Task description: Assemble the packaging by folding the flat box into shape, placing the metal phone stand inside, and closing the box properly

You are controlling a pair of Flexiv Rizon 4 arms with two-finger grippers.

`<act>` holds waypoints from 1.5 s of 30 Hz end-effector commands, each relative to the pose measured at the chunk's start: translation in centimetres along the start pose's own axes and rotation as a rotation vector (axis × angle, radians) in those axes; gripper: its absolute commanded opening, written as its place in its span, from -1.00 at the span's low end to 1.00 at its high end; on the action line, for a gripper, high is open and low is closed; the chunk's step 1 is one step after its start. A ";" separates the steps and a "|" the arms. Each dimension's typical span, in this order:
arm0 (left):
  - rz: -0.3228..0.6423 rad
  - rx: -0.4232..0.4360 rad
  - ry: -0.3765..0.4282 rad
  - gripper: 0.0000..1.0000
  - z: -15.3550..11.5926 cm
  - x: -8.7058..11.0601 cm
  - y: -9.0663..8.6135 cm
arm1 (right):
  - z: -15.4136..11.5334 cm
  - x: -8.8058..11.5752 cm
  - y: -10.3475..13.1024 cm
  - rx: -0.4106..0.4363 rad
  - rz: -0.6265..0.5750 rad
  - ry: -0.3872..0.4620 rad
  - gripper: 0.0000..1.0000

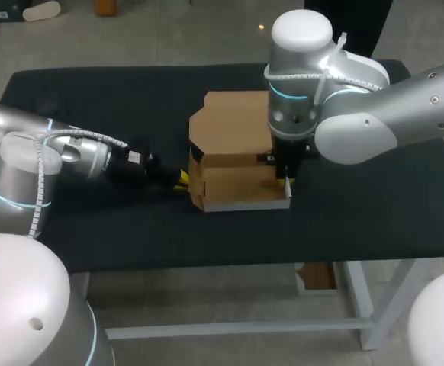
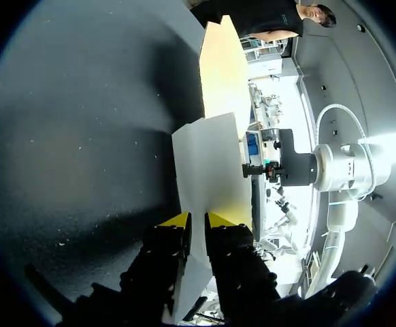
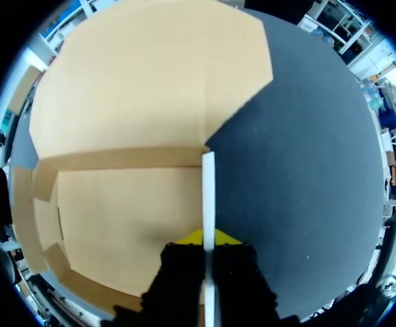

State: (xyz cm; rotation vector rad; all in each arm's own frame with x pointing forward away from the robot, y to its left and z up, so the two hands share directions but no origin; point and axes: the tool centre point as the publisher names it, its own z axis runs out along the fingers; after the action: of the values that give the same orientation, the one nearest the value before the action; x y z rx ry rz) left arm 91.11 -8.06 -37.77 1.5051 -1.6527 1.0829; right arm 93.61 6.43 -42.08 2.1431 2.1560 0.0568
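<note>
The brown cardboard box (image 1: 237,152) lies half folded in the middle of the table, its lid flat toward the back. My left gripper (image 1: 182,181) is at the box's left side wall (image 2: 208,163). In the left wrist view that thin wall runs between the left gripper's (image 2: 198,221) slightly parted fingers, so it is open. My right gripper (image 1: 285,181) comes down on the box's right wall. The right wrist view shows that wall's white edge (image 3: 208,191) pinched in the right gripper (image 3: 207,238), beside the box floor (image 3: 130,204). No metal phone stand shows in any view.
The black table (image 1: 92,99) stretches bare to the left and right of the box. My right arm (image 2: 334,170) shows beyond the box in the left wrist view.
</note>
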 end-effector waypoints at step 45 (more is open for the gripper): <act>-0.003 -0.009 -0.016 -0.20 3.5 2.4 -0.5 | -0.1 0.1 0.1 0.004 -0.001 -0.004 -1.00</act>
State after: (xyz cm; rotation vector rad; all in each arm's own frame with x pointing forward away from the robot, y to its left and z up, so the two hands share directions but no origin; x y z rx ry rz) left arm 91.57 -11.78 -37.44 1.5000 -1.6530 1.0745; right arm 93.62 6.40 -42.09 2.1433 2.1556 0.0563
